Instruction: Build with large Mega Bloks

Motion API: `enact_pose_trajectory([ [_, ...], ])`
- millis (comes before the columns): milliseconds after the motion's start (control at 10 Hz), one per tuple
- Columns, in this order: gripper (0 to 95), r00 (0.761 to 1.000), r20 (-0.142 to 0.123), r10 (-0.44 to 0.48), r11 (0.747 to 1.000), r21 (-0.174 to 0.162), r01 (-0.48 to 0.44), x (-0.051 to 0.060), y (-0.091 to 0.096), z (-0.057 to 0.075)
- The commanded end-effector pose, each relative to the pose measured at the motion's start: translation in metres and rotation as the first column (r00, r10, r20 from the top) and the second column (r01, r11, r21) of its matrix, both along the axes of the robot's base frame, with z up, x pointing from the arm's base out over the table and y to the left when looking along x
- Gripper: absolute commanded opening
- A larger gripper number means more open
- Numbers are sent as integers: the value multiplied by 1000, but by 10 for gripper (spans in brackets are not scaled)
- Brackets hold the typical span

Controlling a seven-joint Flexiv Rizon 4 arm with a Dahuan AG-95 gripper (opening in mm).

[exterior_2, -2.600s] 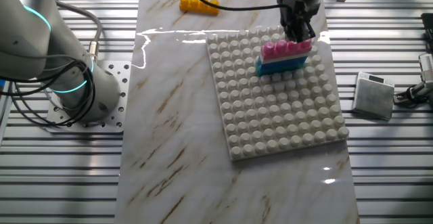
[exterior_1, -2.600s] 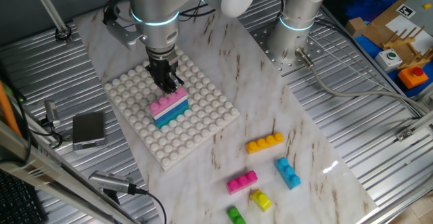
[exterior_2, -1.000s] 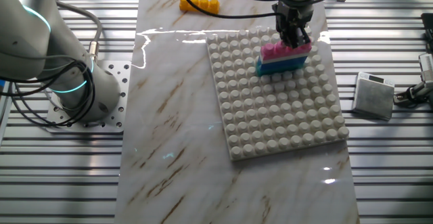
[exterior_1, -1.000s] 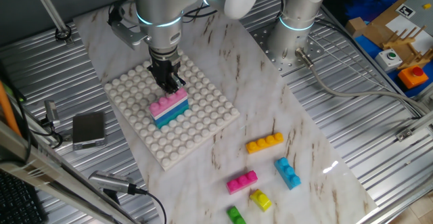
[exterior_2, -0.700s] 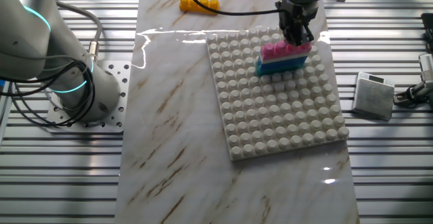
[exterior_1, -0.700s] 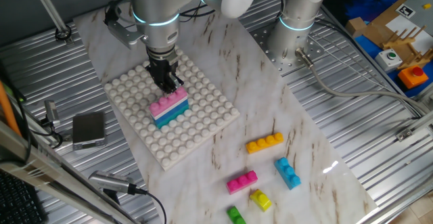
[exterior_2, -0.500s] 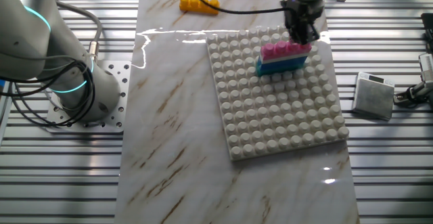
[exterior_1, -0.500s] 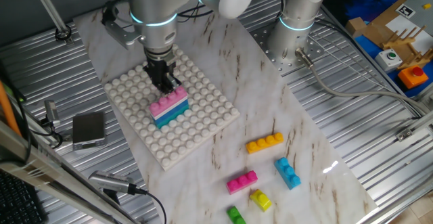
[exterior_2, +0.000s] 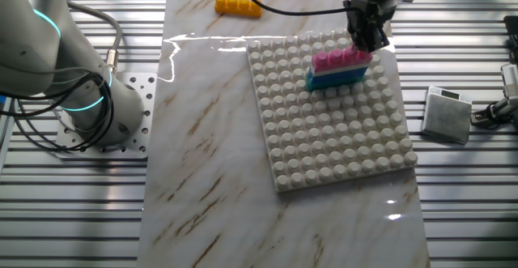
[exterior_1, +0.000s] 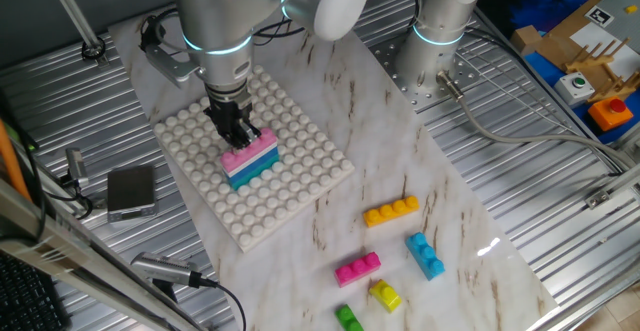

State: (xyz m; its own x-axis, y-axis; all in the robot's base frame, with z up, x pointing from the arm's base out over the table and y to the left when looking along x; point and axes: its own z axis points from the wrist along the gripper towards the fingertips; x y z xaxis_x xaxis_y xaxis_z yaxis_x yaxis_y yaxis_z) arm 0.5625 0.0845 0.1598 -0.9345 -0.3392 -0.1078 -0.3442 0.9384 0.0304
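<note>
A four-layer stack of Mega Bloks (exterior_1: 251, 160) stands on the white studded baseplate (exterior_1: 290, 196): pink bar on top, white and blue in the middle, teal at the bottom. The other fixed view shows the same stack (exterior_2: 340, 67) near the baseplate's (exterior_2: 324, 138) far side. My gripper (exterior_1: 243, 136) points down just behind the pink bar's end, with its black fingers close together and nothing between them. In the other fixed view the gripper (exterior_2: 367, 45) hangs over the stack's right end. Whether the fingertips touch the pink bar is unclear.
Loose bricks lie on the marble strip: orange bar (exterior_1: 391, 211), blue (exterior_1: 425, 255), magenta (exterior_1: 358, 268), yellow (exterior_1: 385, 294), green (exterior_1: 348, 318). A small grey box (exterior_1: 131, 191) sits on the ribbed metal beside the baseplate. The arm's base (exterior_2: 89, 106) stands at the upper right.
The gripper has shifted along the pink bar from above its middle toward one end. The stack and the loose bricks have not moved.
</note>
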Motion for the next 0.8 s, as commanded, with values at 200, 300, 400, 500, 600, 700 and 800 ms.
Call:
enact_pose_trajectory([
  [200, 0, 1000, 0, 5, 1000, -5, -5, 0, 1, -3],
  [300, 0, 1000, 0, 7, 1000, -6, -7, 1, 2, -4],
  [400, 0, 1000, 0, 10, 1000, -9, -10, 0, 2, -4],
  [500, 0, 1000, -1, 10, 1000, -11, -10, 0, 2, -4],
  [600, 0, 1000, 0, 11, 1000, -12, -11, -1, 2, -4],
  [700, 0, 1000, 0, 13, 1000, -12, -13, -1, 2, -2],
  [800, 0, 1000, 0, 12, 1000, -15, -12, -3, 3, 1],
])
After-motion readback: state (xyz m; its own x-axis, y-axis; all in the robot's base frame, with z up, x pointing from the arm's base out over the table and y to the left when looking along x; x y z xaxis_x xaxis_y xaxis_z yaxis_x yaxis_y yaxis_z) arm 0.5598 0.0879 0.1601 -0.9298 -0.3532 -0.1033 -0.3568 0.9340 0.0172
